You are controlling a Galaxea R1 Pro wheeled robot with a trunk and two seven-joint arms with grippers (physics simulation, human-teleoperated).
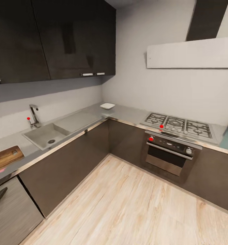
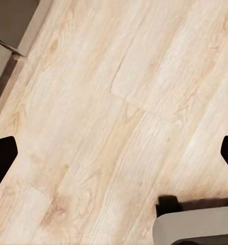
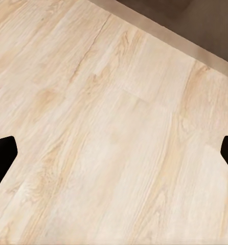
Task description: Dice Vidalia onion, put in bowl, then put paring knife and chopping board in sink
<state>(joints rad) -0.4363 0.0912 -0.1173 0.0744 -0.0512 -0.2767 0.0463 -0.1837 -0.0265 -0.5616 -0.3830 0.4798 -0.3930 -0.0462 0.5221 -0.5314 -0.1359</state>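
Far left on countertop (image 1: 93,117): chopping board (image 1: 6,157) with pinkish lump, sink (image 1: 45,135) apparently empty, bowl (image 1: 107,106) beyond; dicing, bowl-filling, clean-up seemingly pending; left gripper (image 2: 114,153), right gripper (image 3: 114,153) spread wide, empty.

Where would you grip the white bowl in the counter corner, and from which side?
Grip the bowl by its upturned rim, coming from above on the edge nearest the floor. It sits upright in the corner of the countertop with walls behind it, so the room-facing rim looks the most open. From this distance finer detail cannot be told. Both grippers, left and right, are open over the floor.
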